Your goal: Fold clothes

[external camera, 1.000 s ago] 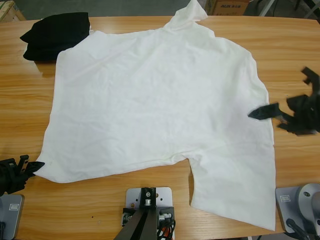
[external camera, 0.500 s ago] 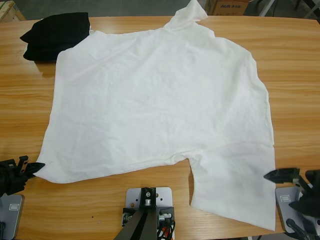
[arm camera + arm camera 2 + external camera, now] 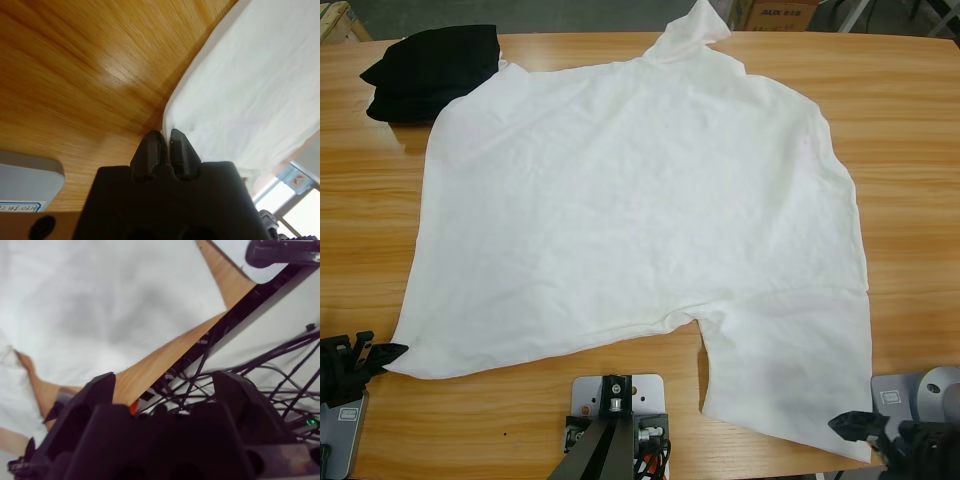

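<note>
A large white T-shirt [image 3: 640,200] lies spread flat over the wooden table [image 3: 905,120], one sleeve reaching the far edge. At the table's near left, my left gripper [image 3: 382,352] is shut on the shirt's corner. In the left wrist view its jaws [image 3: 166,139] pinch the white hem [image 3: 250,85] just above the wood. My right gripper [image 3: 855,426] hovers at the near right, beside the shirt's bottom corner, with nothing in it. Its jaws [image 3: 167,382] stand wide open over the white cloth [image 3: 100,305] and the table's edge.
A small folded black garment [image 3: 430,70] sits at the far left, touching the shirt's edge. A cardboard box [image 3: 775,12] stands beyond the far edge. Cables [image 3: 240,365] hang below the table's near edge. Bare wood lies on the right and left of the shirt.
My right gripper has swung from beside the shirt's right edge down to the near right corner. The left gripper has drawn slightly nearer with the shirt's corner.
</note>
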